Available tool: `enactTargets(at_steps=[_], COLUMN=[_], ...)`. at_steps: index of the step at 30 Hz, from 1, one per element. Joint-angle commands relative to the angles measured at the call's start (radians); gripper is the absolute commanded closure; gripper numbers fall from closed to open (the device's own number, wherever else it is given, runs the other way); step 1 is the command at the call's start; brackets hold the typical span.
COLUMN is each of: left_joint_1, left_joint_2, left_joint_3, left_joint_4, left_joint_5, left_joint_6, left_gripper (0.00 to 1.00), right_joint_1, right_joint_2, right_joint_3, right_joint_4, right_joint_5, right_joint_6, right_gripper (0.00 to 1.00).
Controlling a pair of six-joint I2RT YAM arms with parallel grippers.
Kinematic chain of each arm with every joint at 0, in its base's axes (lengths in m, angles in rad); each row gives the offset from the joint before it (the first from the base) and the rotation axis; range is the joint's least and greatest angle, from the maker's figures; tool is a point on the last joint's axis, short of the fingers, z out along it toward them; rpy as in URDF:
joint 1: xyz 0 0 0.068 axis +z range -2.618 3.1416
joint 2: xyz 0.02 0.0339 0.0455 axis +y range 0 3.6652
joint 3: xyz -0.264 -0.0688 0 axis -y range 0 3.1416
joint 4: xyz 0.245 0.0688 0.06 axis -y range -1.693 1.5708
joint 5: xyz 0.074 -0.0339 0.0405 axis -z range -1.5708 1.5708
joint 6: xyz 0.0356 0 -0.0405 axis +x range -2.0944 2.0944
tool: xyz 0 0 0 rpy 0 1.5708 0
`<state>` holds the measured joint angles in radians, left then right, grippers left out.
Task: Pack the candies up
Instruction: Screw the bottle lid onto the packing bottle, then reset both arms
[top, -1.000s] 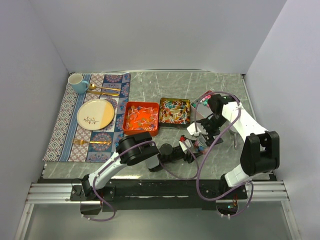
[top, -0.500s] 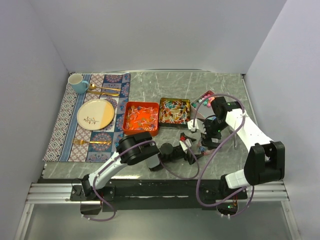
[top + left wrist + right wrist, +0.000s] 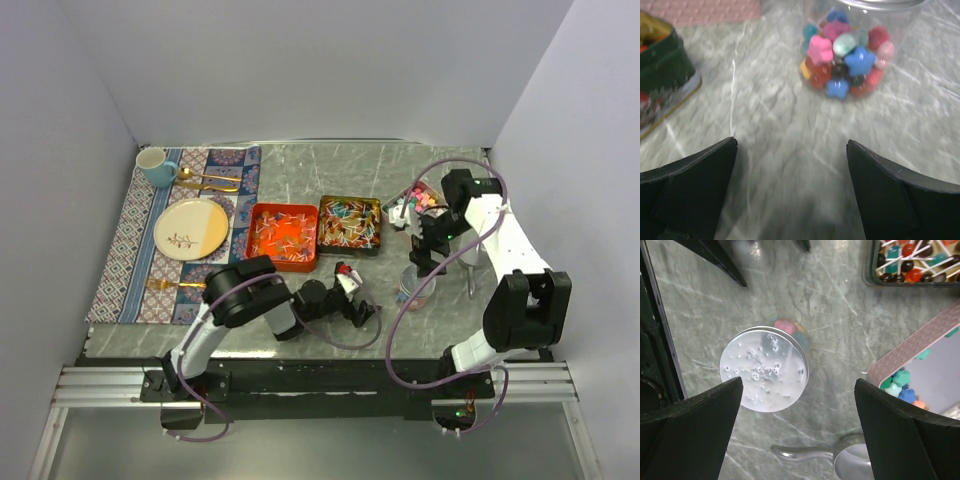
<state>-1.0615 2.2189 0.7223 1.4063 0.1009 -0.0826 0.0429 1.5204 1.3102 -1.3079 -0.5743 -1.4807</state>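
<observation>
A clear jar (image 3: pixel 418 285) holds star- and flower-like candies (image 3: pixel 845 55) in pink, blue, red and green. It stands on the marble with its silver lid (image 3: pixel 764 370) on. My left gripper (image 3: pixel 360 303) lies low on the table to the jar's left, open and empty (image 3: pixel 790 150), well apart from it. My right gripper (image 3: pixel 425 252) hovers open and empty (image 3: pixel 799 382) above the jar, near a pink tin (image 3: pixel 920 355) that holds more candies (image 3: pixel 900 385).
A dark tin (image 3: pixel 350 222) of stick-wrapped sweets and an orange box (image 3: pixel 282 235) stand left of the pink tin. A silver scoop (image 3: pixel 840 460) lies by the jar. A placemat (image 3: pixel 150 235) at the left carries a plate, mug and gold cutlery.
Both grippers were together at the jar. The left gripper has drawn back to the left, and the right gripper has lifted above the jar. The lidded jar stands alone.
</observation>
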Motion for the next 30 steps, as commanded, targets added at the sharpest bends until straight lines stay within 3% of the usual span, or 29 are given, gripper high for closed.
enactTargets(at_steps=[1, 4, 5, 6, 8, 11, 14, 17, 22, 26, 30], left_joint_1=[0.003, 0.001, 0.001, 0.001, 0.001, 0.038, 0.110, 0.192, 0.311, 0.477, 0.561], left_joint_2=[-0.092, -0.197, -0.223, -0.231, -0.261, -0.339, -0.434, -0.548, -0.645, -0.634, -0.631], left_joint_3=[-0.087, -0.072, -0.029, 0.001, 0.099, 0.207, 0.325, 0.377, 0.506, 0.575, 0.614], left_joint_4=[-0.392, -0.524, -0.637, -0.692, -0.853, -0.988, -1.178, -1.236, -1.345, -1.304, -1.244], left_joint_5=[0.013, -0.091, -0.128, -0.209, -0.300, -0.328, -0.274, -0.263, -0.279, -0.265, -0.271], left_joint_6=[-0.058, -0.055, -0.052, -0.049, -0.048, -0.058, -0.130, -0.180, -0.063, -0.023, -0.028], left_gripper=[0.04, 0.04, 0.04, 0.03, 0.04, 0.04, 0.04, 0.04, 0.04, 0.04, 0.04], right_joint_1=[-0.063, -0.115, -0.138, -0.143, -0.144, -0.144, -0.127, -0.109, -0.101, -0.101, -0.107], right_joint_2=[-0.043, -0.051, -0.055, -0.080, -0.120, -0.212, -0.330, -0.400, -0.398, -0.471, -0.485], right_joint_3=[0.076, 0.160, 0.175, 0.178, 0.159, 0.130, 0.080, 0.058, 0.132, 0.078, 0.092], right_joint_4=[-0.133, -0.079, -0.039, 0.128, 0.275, 0.444, 0.594, 0.657, 0.533, 0.550, 0.542], right_joint_5=[-0.099, -0.203, -0.223, -0.202, -0.116, -0.067, 0.095, 0.316, 0.525, 0.568, 0.462], right_joint_6=[0.028, 0.164, 0.236, 0.486, 0.769, 0.980, 1.184, 1.307, 1.387, 1.401, 1.340], right_gripper=[0.00, 0.00, 0.00, 0.00, 0.00, 0.00, 0.00, 0.00, 0.00, 0.00, 0.00])
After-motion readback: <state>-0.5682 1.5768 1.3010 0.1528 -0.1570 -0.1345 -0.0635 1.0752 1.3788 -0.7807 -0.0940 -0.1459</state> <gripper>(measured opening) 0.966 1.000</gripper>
